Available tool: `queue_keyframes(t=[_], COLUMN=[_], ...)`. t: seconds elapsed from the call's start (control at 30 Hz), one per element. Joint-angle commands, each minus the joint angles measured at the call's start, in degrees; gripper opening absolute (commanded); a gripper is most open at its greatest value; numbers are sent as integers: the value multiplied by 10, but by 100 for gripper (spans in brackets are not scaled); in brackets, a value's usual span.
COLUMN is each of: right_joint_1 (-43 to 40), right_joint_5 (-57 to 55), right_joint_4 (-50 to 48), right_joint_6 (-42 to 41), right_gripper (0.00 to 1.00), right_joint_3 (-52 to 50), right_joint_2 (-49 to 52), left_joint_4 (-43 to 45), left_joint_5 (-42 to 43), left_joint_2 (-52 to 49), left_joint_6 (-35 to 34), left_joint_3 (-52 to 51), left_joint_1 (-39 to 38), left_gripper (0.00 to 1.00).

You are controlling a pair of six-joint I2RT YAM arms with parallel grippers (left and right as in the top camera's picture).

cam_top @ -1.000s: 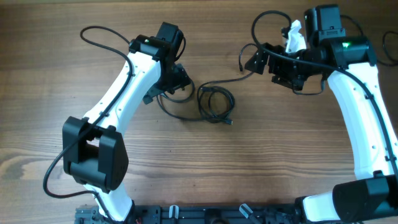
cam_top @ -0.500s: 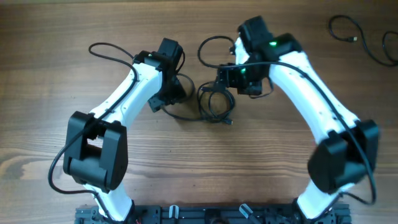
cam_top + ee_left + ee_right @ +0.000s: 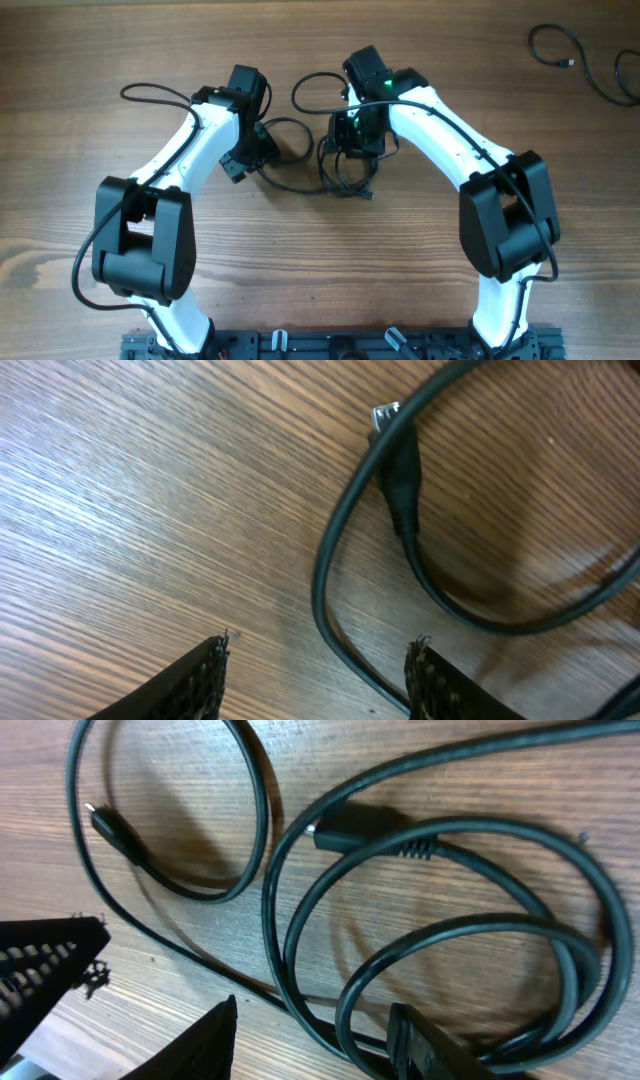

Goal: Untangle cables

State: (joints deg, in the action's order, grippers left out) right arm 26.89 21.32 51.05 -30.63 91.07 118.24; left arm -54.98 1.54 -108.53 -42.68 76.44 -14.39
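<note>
Left wrist view: left gripper [image 3: 318, 665] low over the wood table [image 3: 120, 480], jaws apart. One strand of the cables [image 3: 322, 565] runs between the fingertips [image 3: 205, 675], and no contact is visible. Beyond them the strand curves up to a metal-tipped plug [image 3: 385, 415], long axis near-to-far, tip pointing away from the fingers.

Right wrist view: right gripper [image 3: 315, 1045] also spread, with strands passing through the gap and nothing pinched. Past it lies the coil [image 3: 415, 847], several stacked loops flat on the wood. Its thick plug [image 3: 350, 823] lies sideways, pointing left. A separate loop [image 3: 265, 830] further left ends in a small plug [image 3: 105, 820].

Overhead: both grippers at mid-table. The left one sits on the open loop, the right one on the far end of the coil, which is stretched roughly near-to-far. A plug end [image 3: 369, 195] at its near side points toward the near right. Far right corner: two more loose cords [image 3: 553, 45], well apart from the coil.
</note>
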Motion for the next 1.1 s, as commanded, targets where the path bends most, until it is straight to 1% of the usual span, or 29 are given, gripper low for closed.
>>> queue_keyframes(t=[0.0, 0.03, 0.1, 0.17, 0.23, 0.33, 0.37, 0.4, 0.43, 0.53, 0.63, 0.77, 0.87, 0.97, 1.0, 1.07], right_joint_1=[2, 2, 2, 3, 3, 3, 3, 3, 3, 0, -5, -6, -10, -20, -26, -33], right_joint_5=[-23, -23, -26, -36, -33, -34, -34, -33, -29, 49, 98, 101, 92, 92, 92, 92], right_joint_4=[-20, -23, -21, -28, -35, -42, -45, -49, -52, -72, -73, -75, -73, -73, -73, -76], right_joint_6=[-29, -29, -28, -31, -36, -40, -41, -41, -42, -39, -38, -41, -41, -45, -57, -71], right_gripper=[51, 50, 45, 44, 36, 31, 25, 12, 5, 4, 4, 4, 4, 4, 4, 4], right_joint_3=[-27, -31, -35, -44, -52, -52, -52, -52, -52, -48, -31, -28, -28, -28, -28, -28], right_joint_2=[16, 17, 17, 23, 26, 26, 26, 26, 26, 25, 12, -52, -103, -164, -188, -221], left_joint_4=[2, 2, 2, -1, -1, -2, -3, -7, -6, 12, 12, 15, 15, 19, 21, 19], left_joint_5=[31, 32, 32, 32, 32, 32, 32, 32, 31, 32, 42, 40, 30, 22, 14, -3], left_joint_2=[-1, -1, -1, -1, -1, -1, -1, -1, -1, -7, -24, -56, -57, -57, -57, -57], left_joint_6=[3, 3, 3, 3, 3, 3, 3, 3, 3, 2, 3, 3, 3, 3, 2, 2], left_joint_3=[-5, -5, -5, -5, -5, -5, -5, -5, -5, -5, -5, -5, -5, -5, -5, -5], left_joint_1=[0, 0, 0, 0, 0, -1, -4, -13, -19, -36, -44, -43, -41, -40, -38, -38], left_gripper=[60, 60, 60, 60, 58, 57, 57, 57, 57, 55, 55, 54, 35, 10, 4, 4])
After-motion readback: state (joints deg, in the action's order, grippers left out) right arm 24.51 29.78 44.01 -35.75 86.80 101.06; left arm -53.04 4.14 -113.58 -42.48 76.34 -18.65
